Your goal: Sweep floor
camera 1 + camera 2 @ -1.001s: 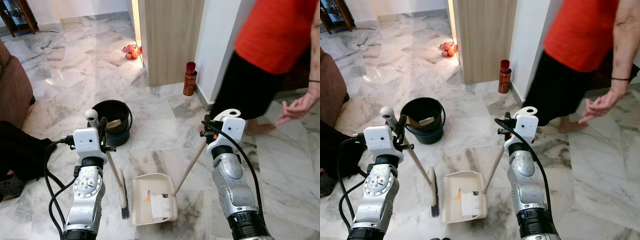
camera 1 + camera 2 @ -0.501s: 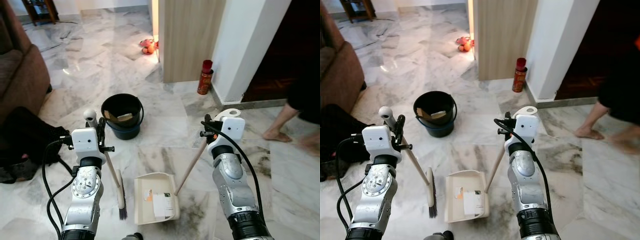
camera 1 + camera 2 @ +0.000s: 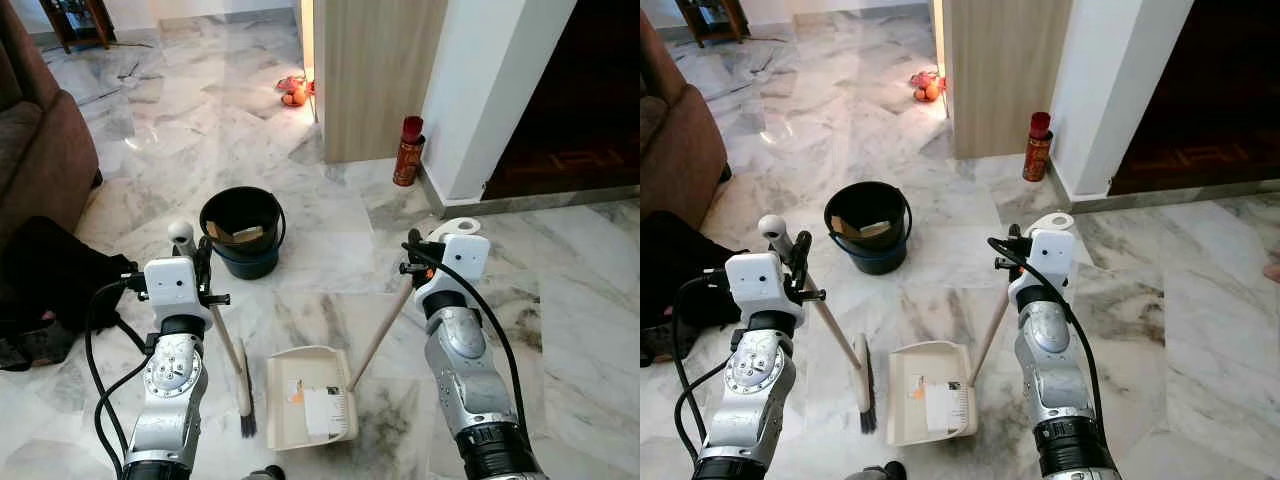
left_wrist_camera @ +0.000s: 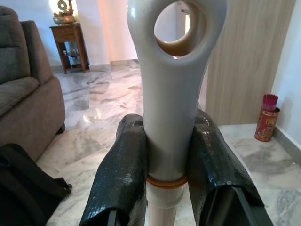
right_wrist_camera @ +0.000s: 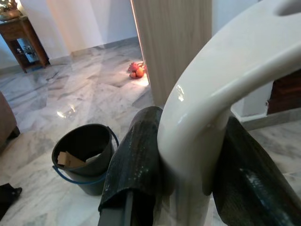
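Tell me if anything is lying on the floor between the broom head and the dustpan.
Nothing visible: only bare marble separates the broom, held by the left hand, from the dustpan, held by the right hand.

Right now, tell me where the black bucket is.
The black bucket stands on the marble floor ahead, slightly to the robot's left, beyond the dustpan and broom.

Both silver arms are raised in front of the body, forearms roughly parallel, wrists pointing forward, about level. The left gripper (image 4: 167, 155) is clamped, with its two black fingers (image 4: 123, 174) pressed against either side of a pale handle (contact on both pads). The right gripper (image 5: 188, 160) is likewise closed, fingers (image 5: 141, 155) flanking a white handle.
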You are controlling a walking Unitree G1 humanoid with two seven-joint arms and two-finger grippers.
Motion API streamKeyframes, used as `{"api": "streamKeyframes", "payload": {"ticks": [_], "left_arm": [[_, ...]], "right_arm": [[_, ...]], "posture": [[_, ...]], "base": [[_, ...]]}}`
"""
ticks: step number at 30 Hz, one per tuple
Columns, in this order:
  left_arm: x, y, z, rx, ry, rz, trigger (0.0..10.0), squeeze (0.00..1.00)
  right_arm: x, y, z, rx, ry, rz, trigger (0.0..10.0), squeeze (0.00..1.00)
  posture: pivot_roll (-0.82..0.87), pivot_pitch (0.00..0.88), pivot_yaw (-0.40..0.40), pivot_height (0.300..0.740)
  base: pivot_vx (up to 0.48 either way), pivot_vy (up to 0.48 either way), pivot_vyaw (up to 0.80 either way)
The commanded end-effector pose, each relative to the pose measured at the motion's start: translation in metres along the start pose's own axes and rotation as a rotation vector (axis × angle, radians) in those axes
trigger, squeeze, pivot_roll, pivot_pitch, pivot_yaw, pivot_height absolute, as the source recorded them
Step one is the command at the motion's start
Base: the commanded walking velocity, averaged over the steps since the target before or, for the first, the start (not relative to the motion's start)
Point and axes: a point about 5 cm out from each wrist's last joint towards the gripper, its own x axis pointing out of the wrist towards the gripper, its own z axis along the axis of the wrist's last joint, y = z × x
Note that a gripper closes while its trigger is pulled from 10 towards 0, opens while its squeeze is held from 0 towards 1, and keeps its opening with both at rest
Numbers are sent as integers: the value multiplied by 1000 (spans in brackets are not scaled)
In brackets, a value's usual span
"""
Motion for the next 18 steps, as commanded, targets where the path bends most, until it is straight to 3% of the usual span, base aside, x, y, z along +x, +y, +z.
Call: {"api": "streamKeyframes", "payload": {"ticks": [1, 11, 18], "left_arm": [[1, 3, 9, 0, -37, 11, 10000, 0], [1, 3, 9, -1, -35, 12, 10000, 0], [1, 2, 9, -6, -33, 15, 10000, 0]], "right_arm": [[1, 3, 13, 8, -56, 12, 10000, 0], [1, 4, 12, 14, -52, 15, 10000, 0], [1, 5, 13, 16, -56, 24, 10000, 0]], "posture": [[112, 119, 25, 740], [114, 115, 26, 740], [114, 118, 24, 740]], "base": [[0, 0, 800], [0, 0, 800], [0, 0, 0]]}}
